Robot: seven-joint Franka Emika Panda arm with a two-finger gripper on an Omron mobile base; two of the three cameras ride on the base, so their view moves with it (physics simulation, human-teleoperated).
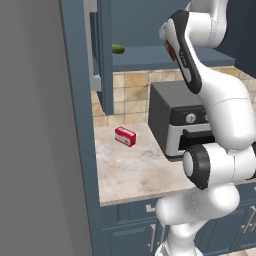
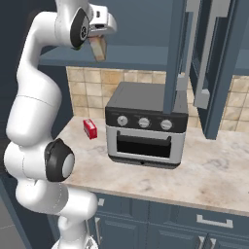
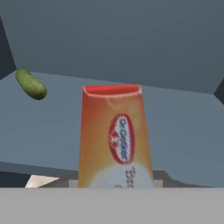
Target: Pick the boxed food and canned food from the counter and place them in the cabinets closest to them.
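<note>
tool: clamping the boxed food, jaws closed on it
boxed food: hanging just above the cabinet shelf, right of the pickle
risk: releasing this high is likely tipping the box; the tall carton is toppling easily

The boxed food hangs upright just above the open cabinets' shelf, with a pickle lying on that shelf to its far left. Below, on the counter, a toaster oven stands against the wall, a small flat box to its left.
</note>
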